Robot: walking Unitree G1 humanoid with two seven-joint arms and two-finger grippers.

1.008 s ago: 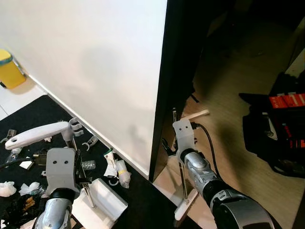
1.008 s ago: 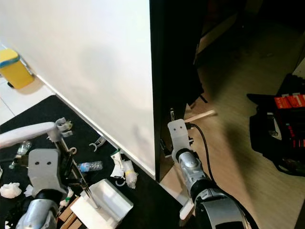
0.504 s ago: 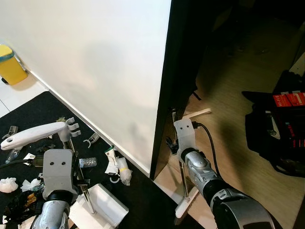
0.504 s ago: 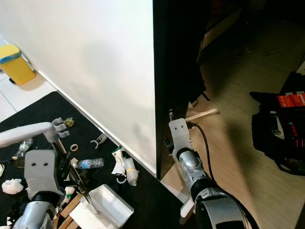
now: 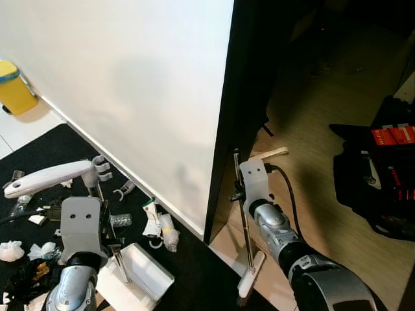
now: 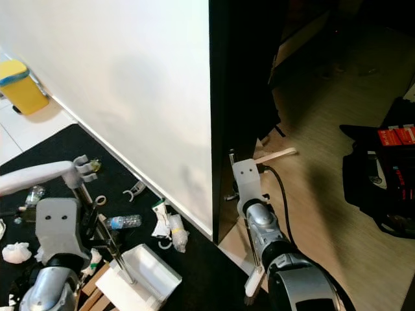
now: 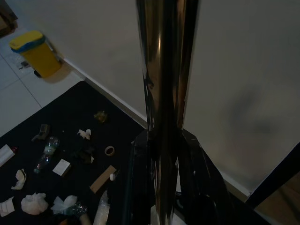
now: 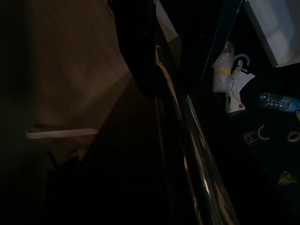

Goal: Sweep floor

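Black matting [image 5: 45, 155] covers the floor on the robot's left, a large white panel [image 5: 130, 84] with a black edge stands across the middle, and pale wood flooring [image 5: 311, 129] lies beyond it on the right.

Closed around a thin metal broom pole [image 5: 242, 214] is the right gripper [image 5: 238, 194], at the foot of the panel's black edge. That pole stands almost upright, its long axis running from the gripper down to a flat white broom head [image 5: 249, 275] resting on the pale floor strip beside the matting.

Over the matting, the left gripper [image 6: 97, 234] is clamped on the shiny metal handle [image 7: 161, 108] of a white dustpan [image 6: 139, 277]. This handle leans slightly and runs down into the pan, which sits flat on the matting with its open tray facing the panel.

Scattered litter lies around the dustpan: a clear plastic bottle [image 6: 121, 222], crumpled white tissue [image 5: 10, 251], a roll of tape [image 7: 109, 150] and a small cardboard strip [image 7: 102, 179]. A white curved plastic arm [image 5: 48, 178] reaches over this mess. A yellow bin [image 5: 14, 87] stands by the panel's far end, and black bags with red boxes [image 5: 382, 168] sit on the wood floor.
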